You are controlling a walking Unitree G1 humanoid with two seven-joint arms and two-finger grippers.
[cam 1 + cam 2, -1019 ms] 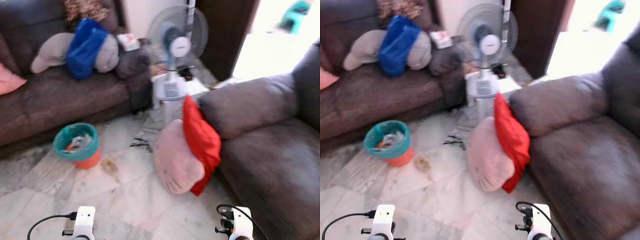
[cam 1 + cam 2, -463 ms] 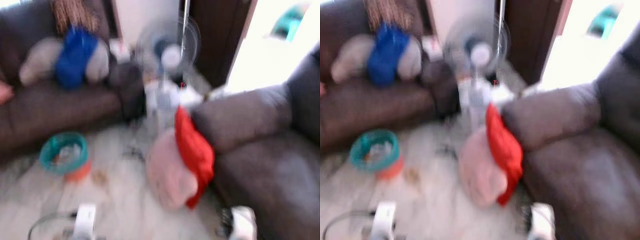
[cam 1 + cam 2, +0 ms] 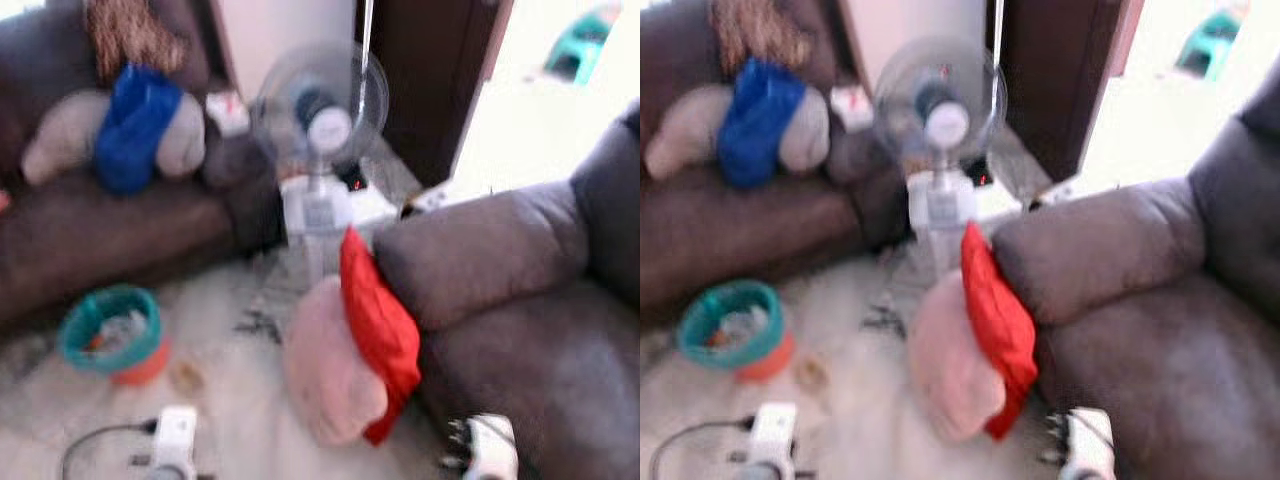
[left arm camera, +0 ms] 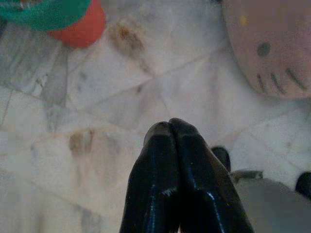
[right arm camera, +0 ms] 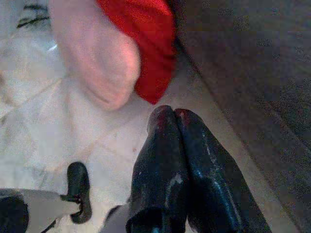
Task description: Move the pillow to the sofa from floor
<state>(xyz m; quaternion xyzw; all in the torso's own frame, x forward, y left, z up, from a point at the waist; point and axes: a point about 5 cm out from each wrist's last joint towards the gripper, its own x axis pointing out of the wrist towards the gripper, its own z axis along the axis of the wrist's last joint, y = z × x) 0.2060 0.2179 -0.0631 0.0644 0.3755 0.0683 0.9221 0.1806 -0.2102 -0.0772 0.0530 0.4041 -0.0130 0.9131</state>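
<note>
A pink cat-face pillow (image 3: 328, 378) with a red pillow behind it stands on the marble floor, leaning against the front of the brown sofa (image 3: 540, 330) on my right. The same pillow (image 5: 92, 48) lies just beyond my right gripper (image 5: 173, 115), whose fingers are shut with nothing in them. My left gripper (image 4: 169, 125) is shut too, above bare floor, with the pillow's face (image 4: 272, 46) off to one side. Both wrists (image 3: 172, 445) (image 3: 487, 448) hang low at the near edge of the head views.
A white standing fan (image 3: 318, 130) stands right behind the pillow. A teal and orange bin (image 3: 110, 335) sits on the floor to the left. A second brown sofa (image 3: 110, 230) at the back left holds a grey and blue cushion (image 3: 130, 125).
The whole picture has shifted and blurred, so the camera has moved; the pillow now sits slightly lower and further left in view. Both grippers stay low and shut.
</note>
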